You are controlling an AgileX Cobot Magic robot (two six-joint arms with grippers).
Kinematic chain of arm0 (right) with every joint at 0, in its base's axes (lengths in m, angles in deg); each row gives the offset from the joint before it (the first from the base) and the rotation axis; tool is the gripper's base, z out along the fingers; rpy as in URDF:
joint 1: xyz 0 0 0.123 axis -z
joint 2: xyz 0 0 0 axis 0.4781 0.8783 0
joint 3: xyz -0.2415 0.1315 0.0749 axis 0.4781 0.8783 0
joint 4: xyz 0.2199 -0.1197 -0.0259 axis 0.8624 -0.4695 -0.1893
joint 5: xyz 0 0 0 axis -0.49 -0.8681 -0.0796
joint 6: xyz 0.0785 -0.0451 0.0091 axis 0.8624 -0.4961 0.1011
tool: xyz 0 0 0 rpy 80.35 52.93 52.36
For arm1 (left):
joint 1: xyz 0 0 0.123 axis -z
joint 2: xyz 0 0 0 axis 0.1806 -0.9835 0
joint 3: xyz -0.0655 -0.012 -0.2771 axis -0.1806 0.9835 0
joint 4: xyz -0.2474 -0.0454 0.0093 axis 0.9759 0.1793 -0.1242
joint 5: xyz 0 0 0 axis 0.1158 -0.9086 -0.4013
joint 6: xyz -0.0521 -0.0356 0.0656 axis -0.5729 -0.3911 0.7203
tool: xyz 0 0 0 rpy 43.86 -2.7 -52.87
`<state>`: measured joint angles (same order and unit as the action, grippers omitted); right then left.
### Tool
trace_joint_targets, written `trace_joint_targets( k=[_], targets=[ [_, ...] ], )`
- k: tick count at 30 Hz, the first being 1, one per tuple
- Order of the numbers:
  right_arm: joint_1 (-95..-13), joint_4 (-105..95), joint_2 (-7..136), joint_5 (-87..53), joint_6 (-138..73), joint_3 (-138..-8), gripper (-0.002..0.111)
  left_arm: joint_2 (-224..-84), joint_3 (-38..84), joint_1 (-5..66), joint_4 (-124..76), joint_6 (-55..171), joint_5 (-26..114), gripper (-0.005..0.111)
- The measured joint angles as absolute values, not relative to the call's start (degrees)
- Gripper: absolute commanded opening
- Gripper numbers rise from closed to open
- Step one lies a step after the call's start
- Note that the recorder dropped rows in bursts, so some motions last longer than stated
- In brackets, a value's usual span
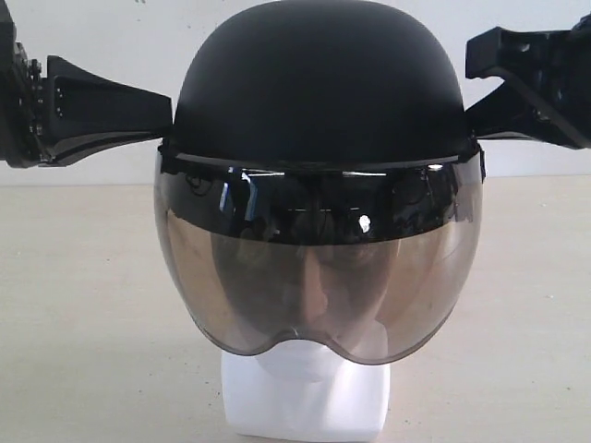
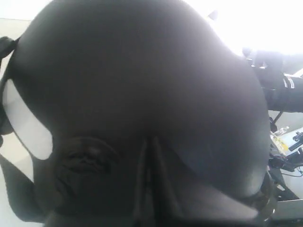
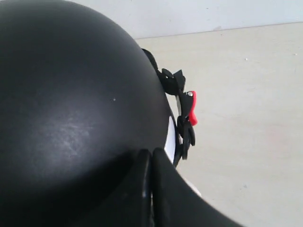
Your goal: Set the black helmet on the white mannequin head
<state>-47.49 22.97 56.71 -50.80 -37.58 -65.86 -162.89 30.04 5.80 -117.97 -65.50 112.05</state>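
**Left.** My left gripper [image 1: 159, 115] comes in level from the left edge, at the height of the shell's lower half. Its fingers are clenched together with nothing between them. The tips touch the left flank of the black helmet [image 1: 319, 83], just above its rim. From that wrist, the left gripper [image 2: 149, 146] shows only a thin seam between its fingers and points into the matte dome. The dome fills nearly the whole view.

**Centre.** The helmet sits on the white mannequin head [image 1: 305, 401], upright and facing the exterior camera. The smoky visor [image 1: 319, 286] is down over the face. Eyes and nose show dimly through the tint, and the chin shows white at the notch in the visor's lower edge. Only the neck and squarish base stand clear beneath, on the pale table [image 1: 74, 314]. A plain light wall [image 1: 92, 28] is behind. The helmet lies between my two grippers, one at each flank.

**Right.** My right gripper [image 1: 476, 118] reaches in from the right edge. Its body sits a little higher and it slopes down to the shell's right flank, tips touching just above the rim. The fingers are shut tight against each other and hold nothing. From that wrist, the right gripper [image 3: 151, 158] shows its fingers meeting along one seam, resting on the dome. Past the rim hangs black strap hardware with a red buckle [image 3: 191, 108]. A sliver of white shows beside it.
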Motion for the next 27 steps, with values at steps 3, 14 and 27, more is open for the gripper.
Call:
trace_joint_targets(
  k=[3,14,27],
  targets=[
    [-47.49,24.1,57.05,-49.81,-37.94,-65.99,0.0,-161.43,30.41,5.8,-119.27,-65.63,111.72,0.004],
    [-47.49,25.33,57.05,-50.13,-37.99,-66.01,0.0,-159.97,30.67,5.8,-119.94,-65.84,111.48,0.004],
    [-47.93,26.0,56.95,-52.03,-37.99,-66.01,0.0,-155.59,31.05,3.6,-121.44,-67.71,112.59,0.004]
  ],
)
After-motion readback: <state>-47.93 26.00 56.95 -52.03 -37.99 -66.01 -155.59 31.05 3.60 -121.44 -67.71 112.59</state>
